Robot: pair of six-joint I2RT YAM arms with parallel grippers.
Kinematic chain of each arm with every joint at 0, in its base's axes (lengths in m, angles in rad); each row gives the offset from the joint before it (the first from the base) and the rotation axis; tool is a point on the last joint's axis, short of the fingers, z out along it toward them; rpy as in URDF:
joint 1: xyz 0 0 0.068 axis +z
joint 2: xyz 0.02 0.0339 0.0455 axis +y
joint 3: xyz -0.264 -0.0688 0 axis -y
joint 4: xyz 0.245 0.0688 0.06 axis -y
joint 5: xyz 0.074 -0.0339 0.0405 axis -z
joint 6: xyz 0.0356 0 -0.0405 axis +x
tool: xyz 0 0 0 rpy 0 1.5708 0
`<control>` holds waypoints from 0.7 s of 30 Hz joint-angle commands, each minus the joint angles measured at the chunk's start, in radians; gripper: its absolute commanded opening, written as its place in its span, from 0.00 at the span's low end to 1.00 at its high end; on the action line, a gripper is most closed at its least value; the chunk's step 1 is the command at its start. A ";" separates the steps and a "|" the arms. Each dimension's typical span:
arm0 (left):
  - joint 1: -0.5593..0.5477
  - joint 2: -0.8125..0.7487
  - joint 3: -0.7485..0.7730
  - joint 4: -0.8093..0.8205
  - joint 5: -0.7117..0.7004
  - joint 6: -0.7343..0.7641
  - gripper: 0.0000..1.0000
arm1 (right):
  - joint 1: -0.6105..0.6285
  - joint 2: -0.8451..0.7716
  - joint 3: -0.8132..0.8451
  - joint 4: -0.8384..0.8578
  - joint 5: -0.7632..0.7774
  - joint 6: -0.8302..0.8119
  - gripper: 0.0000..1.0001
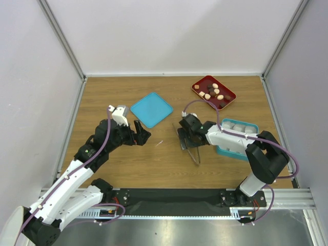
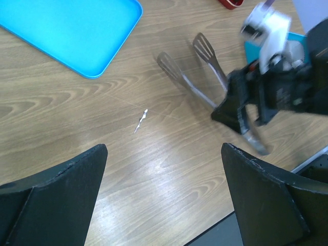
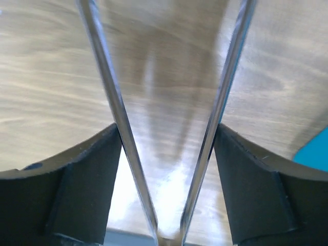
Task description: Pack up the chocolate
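Pinches tongs (image 1: 192,149) between right fingers (image 3: 77,184), left fingers (image 2: 51,195) wide apart, chocolate (image 1: 216,91) beyond and rightward in red tray (image 1: 200,85), nearer right side.

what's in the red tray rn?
The red tray holds the chocolate: loose dark brown, tan and cream pieces. The right arm's purple cable crosses over its near edge; otherwise only the tray floor under the pieces is hidden.

The table (image 1: 154,164) is of wood with a clear grain, smooth, and it shines a little under the light. The tongs (image 3: 110,92) are of bare metal, polished and glossy. The blue tray (image 2: 72,31) looks like smooth plastic with a soft sheen. The red tray (image 1: 199,83) is glossy. The right fingers (image 3: 82,174) are black and matt
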 commanded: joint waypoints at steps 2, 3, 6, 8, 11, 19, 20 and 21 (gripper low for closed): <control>-0.003 -0.012 0.024 0.005 -0.017 0.022 1.00 | -0.013 -0.088 0.179 -0.244 -0.047 -0.061 0.74; -0.003 -0.015 0.022 0.009 -0.014 0.019 1.00 | -0.030 -0.097 0.213 -0.267 -0.053 -0.065 0.73; -0.003 -0.012 0.021 0.011 -0.009 0.020 1.00 | -0.059 -0.132 0.248 -0.327 -0.123 -0.072 0.73; -0.003 -0.009 0.022 0.012 -0.001 0.020 1.00 | -0.067 -0.148 0.273 -0.350 -0.146 -0.072 0.72; -0.003 -0.011 0.027 0.017 0.005 0.022 1.00 | -0.067 -0.165 0.299 -0.373 -0.151 -0.070 0.71; -0.003 -0.015 0.033 0.003 0.005 0.028 1.00 | -0.079 -0.174 0.330 -0.386 -0.151 -0.076 0.67; -0.003 -0.015 0.033 0.002 0.008 0.028 1.00 | -0.097 -0.174 0.334 -0.382 -0.154 -0.087 0.66; -0.003 -0.017 0.035 0.003 0.011 0.028 1.00 | -0.109 -0.171 0.342 -0.376 -0.159 -0.091 0.63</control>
